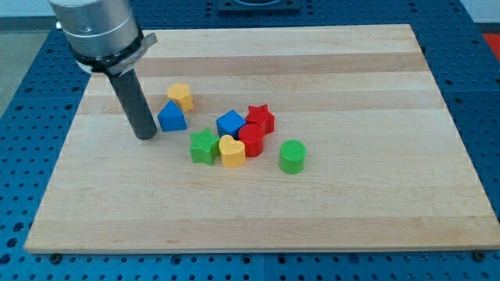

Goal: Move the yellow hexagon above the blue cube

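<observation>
The yellow hexagon (181,95) sits on the wooden board, toward the view's left of centre. The blue cube (230,122) lies to its lower right, in a tight cluster. A blue triangular block (172,116) sits just below the yellow hexagon, touching or nearly touching it. My tip (146,136) rests on the board just left of the blue triangular block and below-left of the yellow hexagon.
Around the blue cube lie a red star (260,119), a red cylinder (251,140), a yellow heart (232,151) and a green block (204,146). A green cylinder (292,156) stands apart to the right. The wooden board (351,70) sits on a blue pegboard table.
</observation>
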